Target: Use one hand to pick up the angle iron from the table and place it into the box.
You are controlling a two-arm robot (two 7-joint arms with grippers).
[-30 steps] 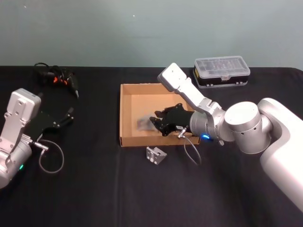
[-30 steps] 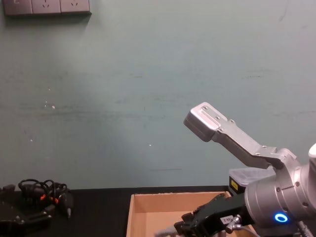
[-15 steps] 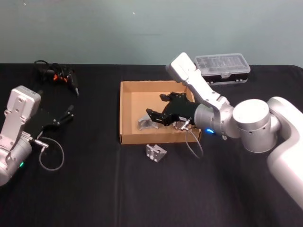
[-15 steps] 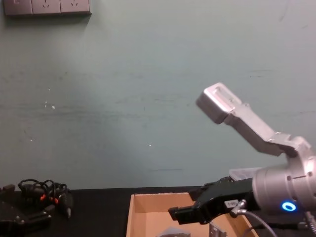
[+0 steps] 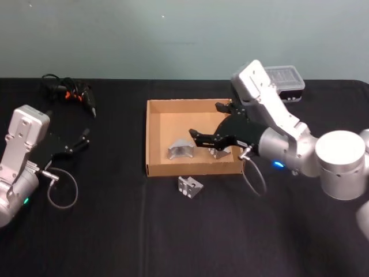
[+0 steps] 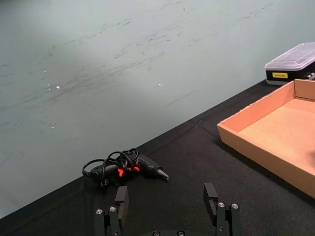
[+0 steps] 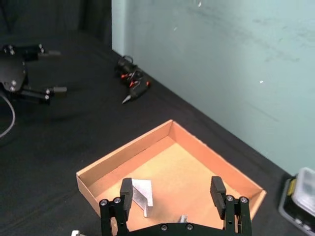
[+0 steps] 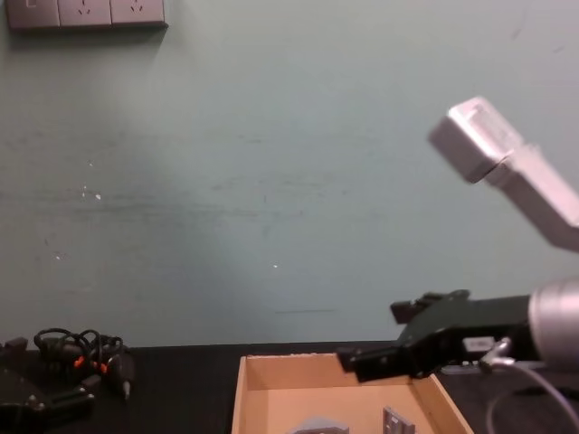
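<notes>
Up and back toward my right side is where my right fingers (image 5: 202,138) (image 7: 126,192) have gone since a second ago, when they were low inside the box (image 5: 148,138). They now hang spread apart and empty over its right half, well clear of its floor. An angle iron (image 5: 180,149) that was only a blur beneath them then now lies still on the cardboard, near the middle of the box and closer to its near wall. The right wrist view shows it between and beyond my two fingers, touching neither.

A second angle iron (image 5: 219,153) rests on the box floor just to the right of the first, close to the near wall and under my wrist.

Outside the box, a third angle iron (image 5: 190,186) sits on the black desk (image 5: 115,231) just in front of the near wall, not touching it as far as I can tell.

I judge this round done: the piece is in and I have let go. What seems left is the one on the desk, which would need a fresh reach over the near wall and down.

My left fingers (image 6: 211,194) are also spread and empty, parked over the left side of the desk, well away from the box.
</notes>
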